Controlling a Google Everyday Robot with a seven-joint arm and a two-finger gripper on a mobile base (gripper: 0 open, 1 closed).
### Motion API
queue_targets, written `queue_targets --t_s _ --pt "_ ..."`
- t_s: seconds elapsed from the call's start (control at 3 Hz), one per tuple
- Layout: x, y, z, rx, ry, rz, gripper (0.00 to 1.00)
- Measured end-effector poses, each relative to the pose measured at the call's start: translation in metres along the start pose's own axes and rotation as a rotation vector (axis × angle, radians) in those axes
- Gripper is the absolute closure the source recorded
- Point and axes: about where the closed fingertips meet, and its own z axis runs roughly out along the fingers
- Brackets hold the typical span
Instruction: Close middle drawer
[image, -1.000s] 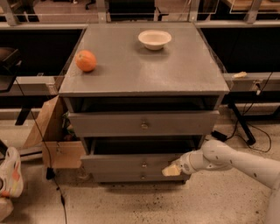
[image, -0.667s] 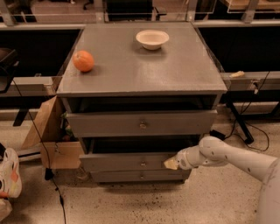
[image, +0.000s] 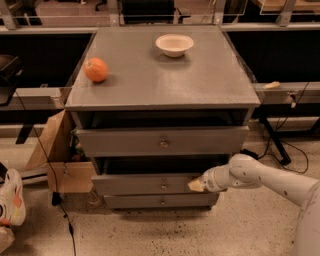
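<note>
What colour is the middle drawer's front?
Grey on the middle drawer, in the camera view; the gripper sits at its right end.

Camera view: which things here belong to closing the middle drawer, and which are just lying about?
Part of the job:
- middle drawer, partly open
- gripper, at the right end of that drawer's front

Just lying about:
- orange and bowl, on the cabinet
- top drawer and bottom drawer
- cardboard box and shoe, left of the cabinet
</note>
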Motion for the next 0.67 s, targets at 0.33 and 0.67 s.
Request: queue_targets --t_s 0.33,0.67 --pt "-0.0045 -0.0043 -0.0025 0.011 -0.009 0.002 0.81" --pt "-0.0099 -0.0097 -0.0053 0.023 -0.019 0.005 0.58"
